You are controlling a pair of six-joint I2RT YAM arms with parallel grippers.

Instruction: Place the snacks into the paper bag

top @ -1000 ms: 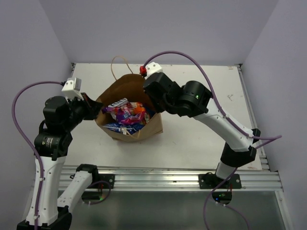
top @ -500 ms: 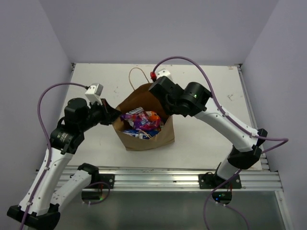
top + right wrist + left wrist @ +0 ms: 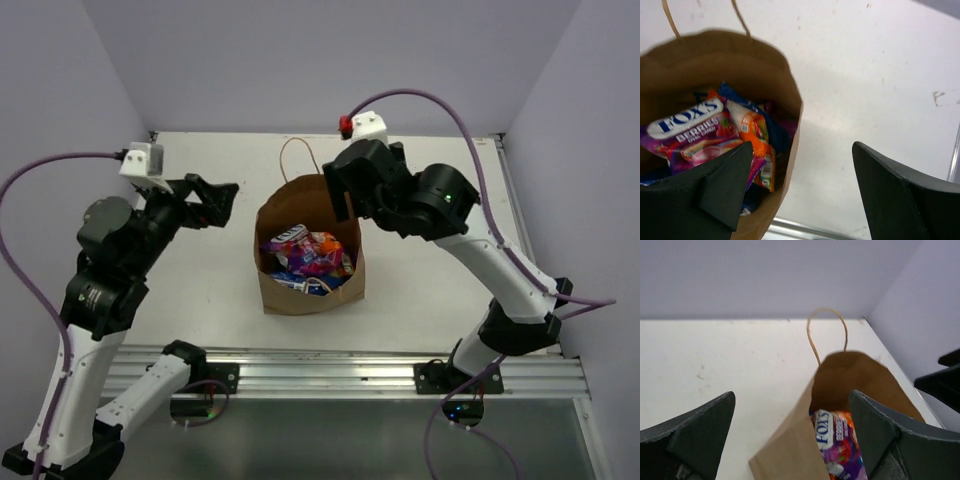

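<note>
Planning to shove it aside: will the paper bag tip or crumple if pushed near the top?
Likely crumples: the paper bag has thin walls ending in an open, unsupported rim. Tipping seems less likely, since the snacks sit low inside as ballast. A push near its base would probably slide it across the smooth table.

My white desk [image 3: 410, 290], faintly scuffed, a small dark mark [image 3: 939, 96] toward its right side, pale lilac walls [image 3: 300, 60] closing me in on three sides, a silver rail [image 3: 330, 372] along the near edge
</note>
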